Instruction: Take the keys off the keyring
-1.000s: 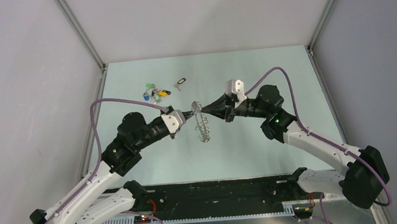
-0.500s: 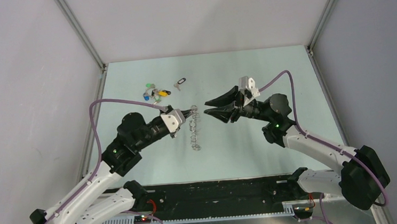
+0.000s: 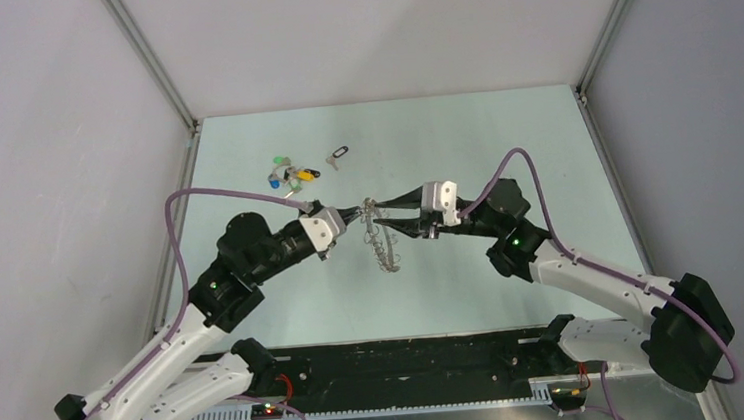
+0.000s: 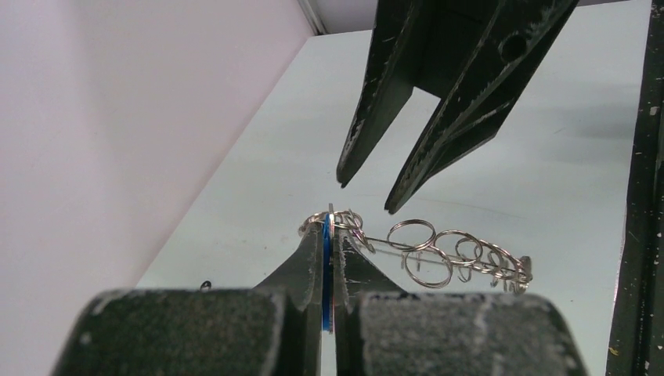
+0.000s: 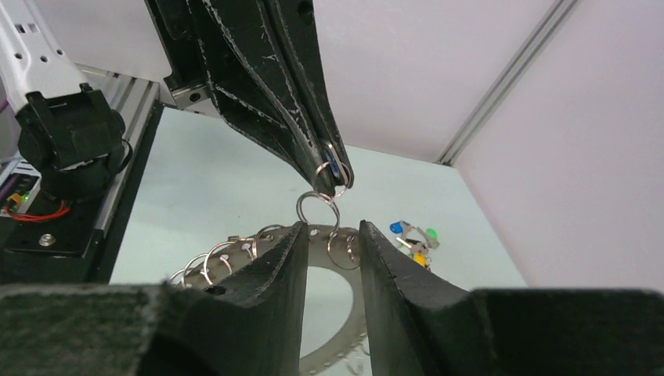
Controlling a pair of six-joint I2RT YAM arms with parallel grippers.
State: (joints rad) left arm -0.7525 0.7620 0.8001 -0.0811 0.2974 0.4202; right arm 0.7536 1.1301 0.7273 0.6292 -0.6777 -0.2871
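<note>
The keyring (image 3: 382,241) is a flat grey metal hoop hanging edge-on above the table, fringed with small silver split rings (image 4: 438,252); no separate keys are clear on it. My left gripper (image 3: 361,214) is shut on a thin blue piece (image 4: 328,258) joined to a small ring at the hoop's top, and holds the hoop up. My right gripper (image 3: 382,218) is open; its fingers (image 5: 274,270) straddle the hoop's upper edge (image 5: 344,313), with one split ring (image 5: 317,205) just beyond the tips. In the left wrist view the right fingers (image 4: 376,94) hang just above the hoop.
A cluster of coloured keys (image 3: 287,175), also in the right wrist view (image 5: 413,241), lies at the back left. A small black-looped key (image 3: 337,157) lies beside it. Grey walls and metal posts (image 3: 151,62) enclose the table. A black rail (image 3: 410,359) runs along the near edge.
The right gripper pulled back to the right and opened wide, then came back to the keyring with its jaws narrower. The keyring swung under the left gripper, which stayed shut.
</note>
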